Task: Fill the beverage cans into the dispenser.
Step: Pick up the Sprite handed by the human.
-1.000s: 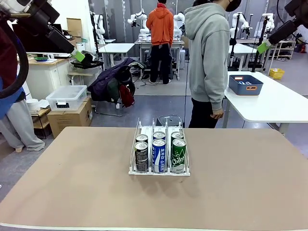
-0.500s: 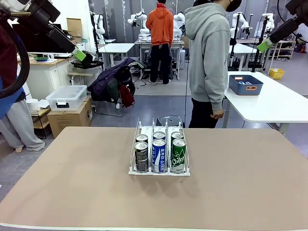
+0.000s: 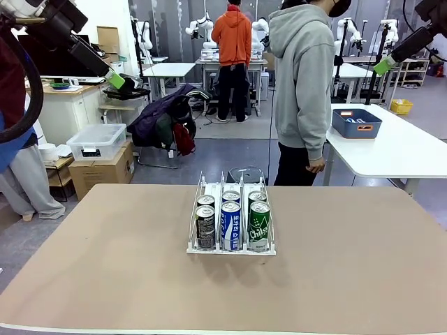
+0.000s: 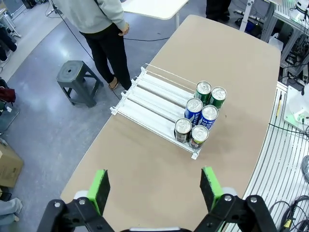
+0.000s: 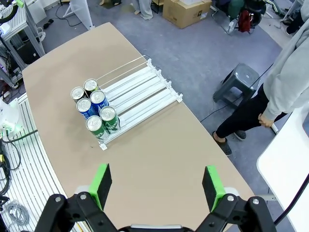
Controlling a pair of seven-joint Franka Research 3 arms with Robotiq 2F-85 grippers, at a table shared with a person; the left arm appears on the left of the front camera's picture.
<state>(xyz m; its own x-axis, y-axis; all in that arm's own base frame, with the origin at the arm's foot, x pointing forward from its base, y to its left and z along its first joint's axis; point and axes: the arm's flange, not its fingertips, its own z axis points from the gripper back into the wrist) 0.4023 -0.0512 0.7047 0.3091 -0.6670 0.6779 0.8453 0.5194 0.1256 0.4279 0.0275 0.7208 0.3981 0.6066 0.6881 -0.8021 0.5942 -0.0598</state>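
Beverage cans [image 3: 230, 225], six upright, fill the dispenser's [image 4: 149, 99] robot-side end, mid-surface [image 3: 105, 265]; lanes run toward the person. Left gripper [image 4: 154, 188] and right gripper [image 5: 157, 187] hang released, empty, high above, equally far.

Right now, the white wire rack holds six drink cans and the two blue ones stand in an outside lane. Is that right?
No. The white wire-frame rack does hold six, but the two blue-and-white cans stand in the middle lane, between the dark cans and the green cans, as the front view shows.
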